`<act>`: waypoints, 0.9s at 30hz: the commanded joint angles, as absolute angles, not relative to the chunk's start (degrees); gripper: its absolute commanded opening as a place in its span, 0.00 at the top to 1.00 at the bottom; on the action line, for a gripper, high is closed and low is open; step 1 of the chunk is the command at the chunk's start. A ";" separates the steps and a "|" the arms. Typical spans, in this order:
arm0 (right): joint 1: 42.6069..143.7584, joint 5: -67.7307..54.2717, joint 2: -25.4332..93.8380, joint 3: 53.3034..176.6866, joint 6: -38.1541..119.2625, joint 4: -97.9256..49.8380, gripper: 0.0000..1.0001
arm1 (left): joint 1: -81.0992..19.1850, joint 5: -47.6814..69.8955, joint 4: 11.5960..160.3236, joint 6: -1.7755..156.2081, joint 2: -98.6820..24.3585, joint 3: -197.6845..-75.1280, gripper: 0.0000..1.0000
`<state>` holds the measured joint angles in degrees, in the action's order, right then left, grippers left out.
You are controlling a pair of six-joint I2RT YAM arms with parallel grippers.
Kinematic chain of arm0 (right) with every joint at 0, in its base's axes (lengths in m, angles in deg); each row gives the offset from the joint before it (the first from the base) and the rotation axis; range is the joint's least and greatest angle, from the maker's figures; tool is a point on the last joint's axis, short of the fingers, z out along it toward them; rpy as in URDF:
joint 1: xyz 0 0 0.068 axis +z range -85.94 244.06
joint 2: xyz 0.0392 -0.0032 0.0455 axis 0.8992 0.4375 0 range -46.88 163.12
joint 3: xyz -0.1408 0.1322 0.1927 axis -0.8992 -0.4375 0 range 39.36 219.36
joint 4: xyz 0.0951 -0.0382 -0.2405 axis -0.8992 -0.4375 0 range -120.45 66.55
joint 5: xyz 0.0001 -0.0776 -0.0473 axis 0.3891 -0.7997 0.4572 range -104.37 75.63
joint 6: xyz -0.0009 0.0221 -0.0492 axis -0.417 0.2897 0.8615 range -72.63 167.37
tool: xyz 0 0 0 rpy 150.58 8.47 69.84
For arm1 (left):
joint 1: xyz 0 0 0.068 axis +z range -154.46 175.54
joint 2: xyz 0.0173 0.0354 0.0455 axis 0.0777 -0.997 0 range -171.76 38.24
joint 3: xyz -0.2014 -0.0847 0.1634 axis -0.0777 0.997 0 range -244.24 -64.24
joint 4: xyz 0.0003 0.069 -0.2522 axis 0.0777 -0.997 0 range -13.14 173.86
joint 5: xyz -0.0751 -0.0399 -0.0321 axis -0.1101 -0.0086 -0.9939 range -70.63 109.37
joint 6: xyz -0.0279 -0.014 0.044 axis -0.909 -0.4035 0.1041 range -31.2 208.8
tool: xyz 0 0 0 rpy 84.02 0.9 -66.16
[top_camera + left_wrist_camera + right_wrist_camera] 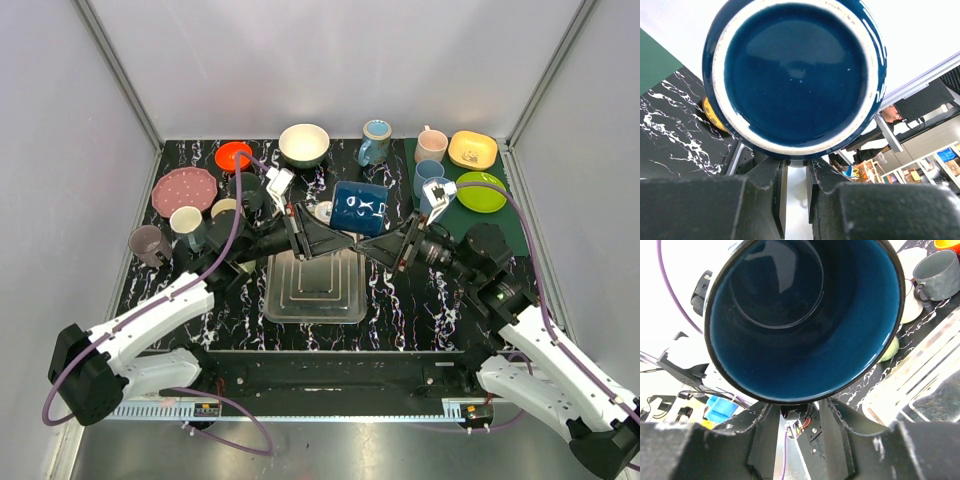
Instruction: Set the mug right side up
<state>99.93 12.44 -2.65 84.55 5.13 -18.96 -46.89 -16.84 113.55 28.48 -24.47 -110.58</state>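
The dark blue mug [360, 207] with white markings lies on its side in the air above the far edge of a clear tray [315, 290]. My left gripper [335, 240] is under its base end. In the left wrist view the mug's base [795, 75] fills the frame, and the left gripper [796, 170] has its jaws drawn close on a part under the mug. My right gripper [378, 247] is under the mouth end. In the right wrist view I look into the mug's mouth [805, 315]. The right gripper [796, 412] has its jaws apart just below the rim.
Around the black marbled table stand a white bowl [304, 145], an orange dish [234, 156], a pink plate [185, 190], a grey mug [150, 243], a teal-rimmed cup [188, 222], a blue mug [376, 140], a pink mug [431, 143], a yellow bowl [472, 150] and a green plate [481, 192].
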 commanded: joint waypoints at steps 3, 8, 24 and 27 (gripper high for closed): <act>98.42 9.63 0.14 89.55 6.33 -14.05 0.78 | -51.65 -25.71 114.19 32.89 -22.66 -111.96 1.00; 98.33 7.61 0.32 89.63 6.59 -14.92 1.00 | -53.15 -26.34 113.74 34.21 -23.19 -111.18 1.00; 98.33 -23.83 6.72 103.51 23.54 -50.40 1.00 | -43.67 2.45 88.62 46.17 -12.22 -111.35 0.25; 98.33 -34.13 15.68 107.73 26.27 -57.28 1.00 | -41.99 11.07 81.86 47.66 -9.41 -110.91 0.25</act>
